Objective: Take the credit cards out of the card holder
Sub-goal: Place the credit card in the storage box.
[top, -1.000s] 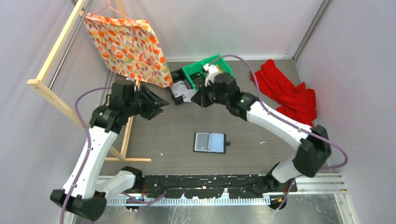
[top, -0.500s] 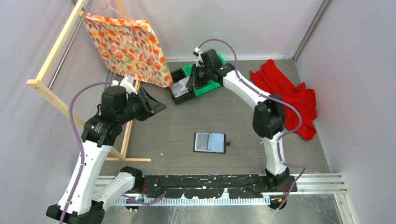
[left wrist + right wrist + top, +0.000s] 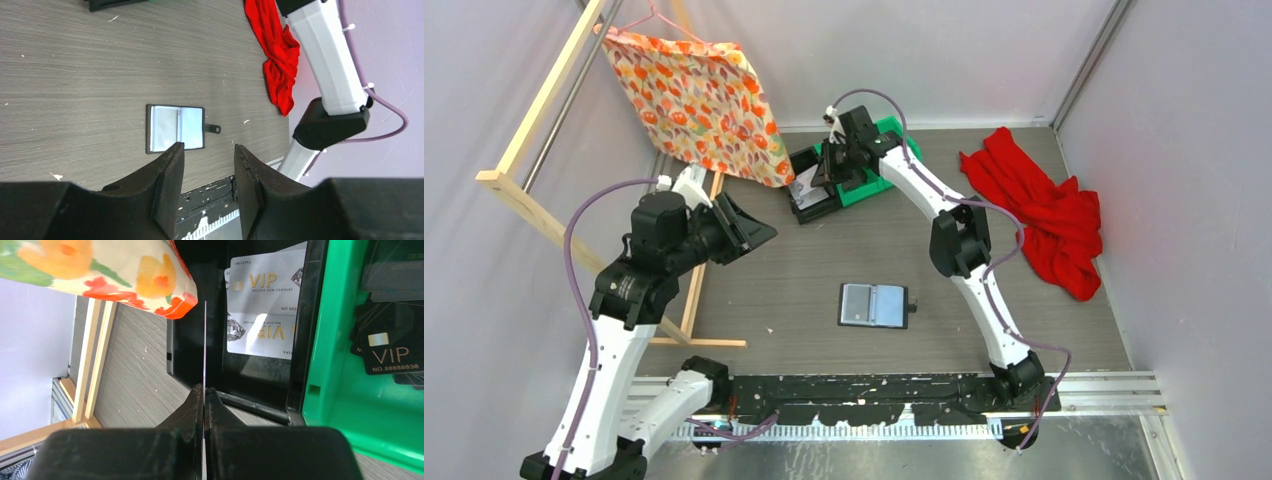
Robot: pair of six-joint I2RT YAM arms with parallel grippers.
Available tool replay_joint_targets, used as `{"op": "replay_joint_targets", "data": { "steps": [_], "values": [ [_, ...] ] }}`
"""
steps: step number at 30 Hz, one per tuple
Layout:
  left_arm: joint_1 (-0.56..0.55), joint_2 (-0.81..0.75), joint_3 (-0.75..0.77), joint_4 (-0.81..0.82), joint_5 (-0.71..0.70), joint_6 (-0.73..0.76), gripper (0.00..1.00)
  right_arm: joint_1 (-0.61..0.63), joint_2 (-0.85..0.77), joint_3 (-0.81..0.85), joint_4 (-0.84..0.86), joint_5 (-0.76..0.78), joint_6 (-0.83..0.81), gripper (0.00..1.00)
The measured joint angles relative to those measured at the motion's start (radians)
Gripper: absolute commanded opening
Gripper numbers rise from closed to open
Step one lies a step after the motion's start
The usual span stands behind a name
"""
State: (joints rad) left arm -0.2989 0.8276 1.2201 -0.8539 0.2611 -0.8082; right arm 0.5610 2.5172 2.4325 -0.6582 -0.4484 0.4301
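Observation:
The card holder (image 3: 873,305) lies open on the table's middle, its greyish sleeves up and its snap tab to the right; it also shows in the left wrist view (image 3: 175,128). My right gripper (image 3: 822,173) is at the back, over the black bin (image 3: 809,197), and is shut on a thin credit card (image 3: 205,340) seen edge-on between its tips (image 3: 205,389). Two white VIP cards (image 3: 265,290) lie in that bin. My left gripper (image 3: 759,232) is open and empty (image 3: 209,147), held above the table to the left of the card holder.
A green bin (image 3: 892,130) with black VIP cards (image 3: 390,355) stands beside the black bin (image 3: 310,315). A floral cloth (image 3: 699,100) hangs on a wooden rack (image 3: 534,120) at the back left. A red cloth (image 3: 1039,205) lies at the right.
My right arm has swung back and left, carrying the card from in front of the bins to over the black bin. My left arm has shifted slightly left.

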Motion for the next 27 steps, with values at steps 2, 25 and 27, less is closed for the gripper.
{"op": "replay_joint_targets", "data": {
  "steps": [2,25,27],
  "values": [
    [0.000,-0.005,0.000,0.000,0.000,0.000,0.43,0.000,0.027,0.021,-0.003,-0.014,0.002,0.01],
    [0.000,-0.073,-0.006,-0.043,-0.007,-0.026,0.45,0.002,0.179,0.167,0.093,-0.068,0.103,0.54],
    [0.000,-0.074,-0.008,-0.042,-0.007,-0.029,0.45,0.003,0.177,0.163,0.098,-0.062,0.102,0.56]
  ]
}}
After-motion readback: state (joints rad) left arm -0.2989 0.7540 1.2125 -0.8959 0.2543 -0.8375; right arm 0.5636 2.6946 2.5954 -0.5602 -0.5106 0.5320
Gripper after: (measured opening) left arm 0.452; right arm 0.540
